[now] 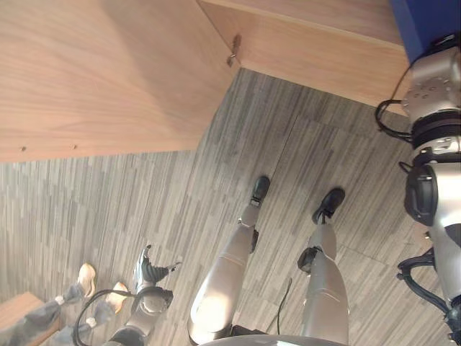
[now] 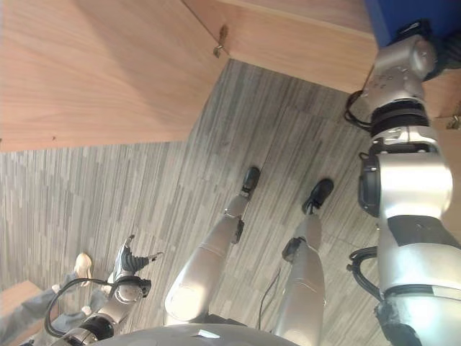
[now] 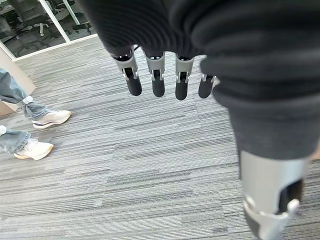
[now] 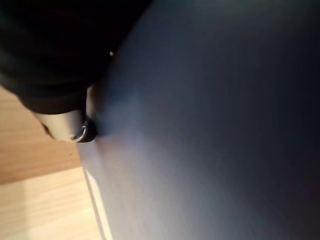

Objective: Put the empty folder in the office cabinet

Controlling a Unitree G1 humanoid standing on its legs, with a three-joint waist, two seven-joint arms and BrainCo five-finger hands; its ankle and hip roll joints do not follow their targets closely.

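Right up against the right wrist camera lies the folder, a smooth blue-grey sheet; its flat face shows no label or contents, and its pale edge runs beside light wood at about 7 o'clock. One fingertip of the right hand presses against that face, while the other fingers are hidden behind it, so I cannot tell whether the hand is clamped on it or loose. From the head views the folder appears as a deep blue patch at 1 o'clock, high against the cabinet, at the end of the raised right arm. Of the cabinet, an open wooden door takes the 10 to 11 o'clock area, a small metal hinge sits where it meets the wooden body, and the body runs off toward 1 o'clock; its inside cannot be seen. Low at 7 o'clock the left hand hangs above the grey striped carpet with fingers straight and apart, holding nothing. Near it, at 8 o'clock, stand a person's pale shoes and jeans cuffs.
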